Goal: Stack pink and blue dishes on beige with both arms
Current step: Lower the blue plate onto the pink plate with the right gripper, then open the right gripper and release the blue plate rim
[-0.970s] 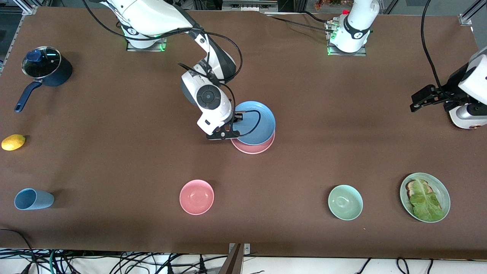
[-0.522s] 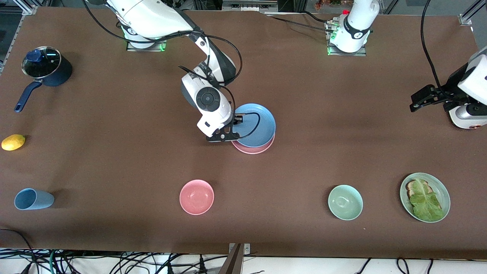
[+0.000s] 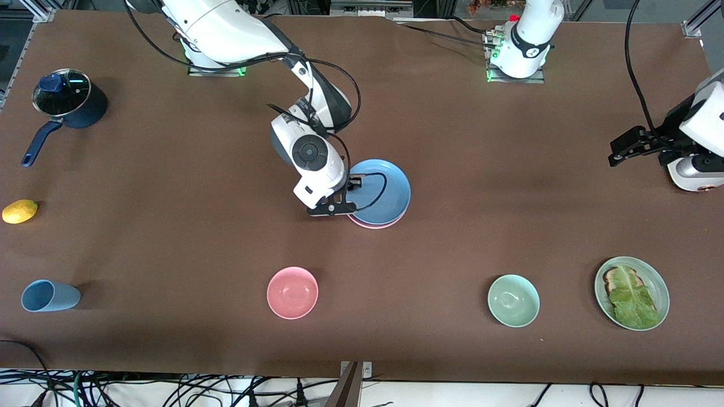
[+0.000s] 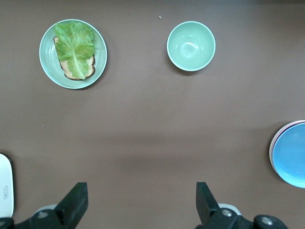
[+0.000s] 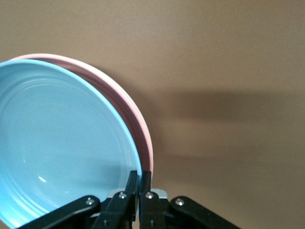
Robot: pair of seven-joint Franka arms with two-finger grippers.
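The blue plate point(image 3: 380, 191) lies almost squarely over the pink plate point(image 3: 373, 225) at the table's middle, and only a thin pink crescent shows. My right gripper point(image 3: 343, 204) is shut on the blue plate's rim on the side toward the right arm's end. In the right wrist view the fingers point(image 5: 139, 179) pinch the blue plate point(image 5: 62, 143) just inside the pink rim point(image 5: 131, 114). No beige plate shows; it is hidden or out of view. My left gripper point(image 3: 622, 148) waits open over the left arm's end of the table, holding nothing point(image 4: 142, 205).
Nearer the front camera stand a pink bowl point(image 3: 292, 292), a pale green bowl point(image 3: 513, 300), a green plate with lettuce on bread point(image 3: 632, 292) and a light blue cup point(image 3: 50, 295). A lemon point(image 3: 20, 211) and a lidded dark pot point(image 3: 69, 104) sit at the right arm's end.
The right gripper has carried the blue plate down and toward the front camera, so it now covers nearly all of the pink plate. The left arm has not moved.
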